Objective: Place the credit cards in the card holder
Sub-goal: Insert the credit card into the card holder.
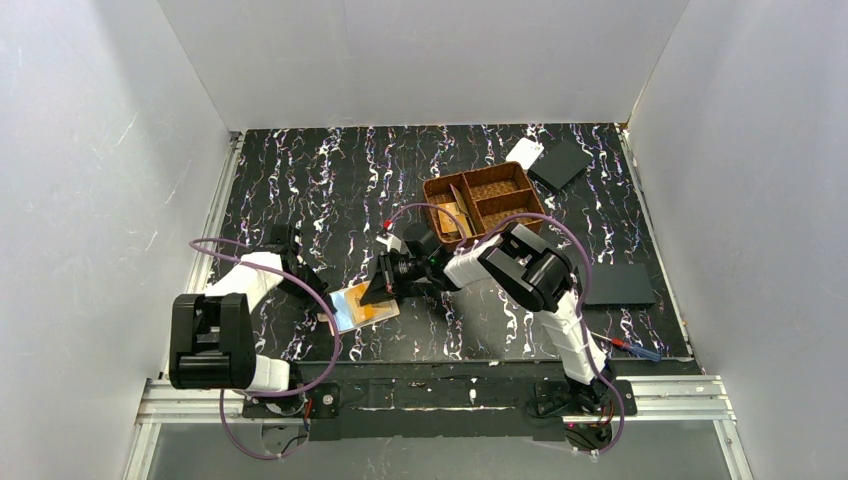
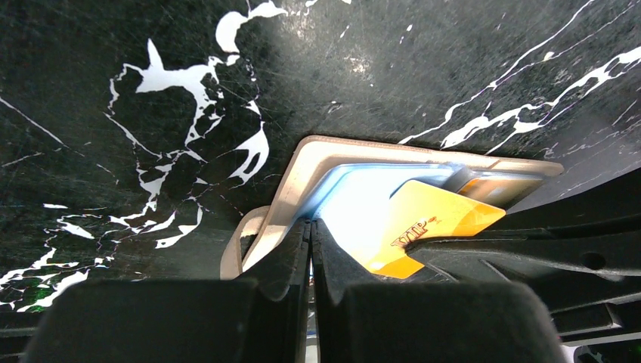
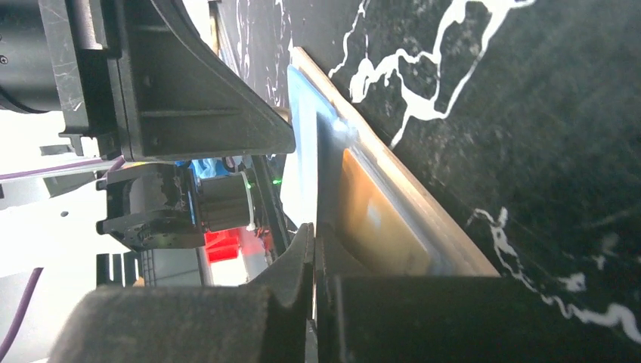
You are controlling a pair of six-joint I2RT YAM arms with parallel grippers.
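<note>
The card holder (image 1: 352, 310) lies open near the table's front, its blue inner face on the left and orange on the right. My left gripper (image 1: 328, 303) is shut on its left edge; the left wrist view shows the jaws (image 2: 311, 224) at the blue inner face. My right gripper (image 1: 386, 288) is shut on a golden-yellow credit card (image 2: 435, 219) marked VIP and holds it slanted over the blue face, its corner toward a slot. In the right wrist view the jaws (image 3: 314, 233) are closed beside the card holder (image 3: 435, 227). More cards (image 1: 450, 216) lie in the basket.
A brown woven three-compartment basket (image 1: 515, 185) stands behind the right gripper. A white rectangular piece (image 1: 524, 152) and a flat black square (image 1: 562, 163) lie at the back right. Another black square (image 1: 620, 285) and a red-and-blue pen-like tool (image 1: 632, 349) lie at the right.
</note>
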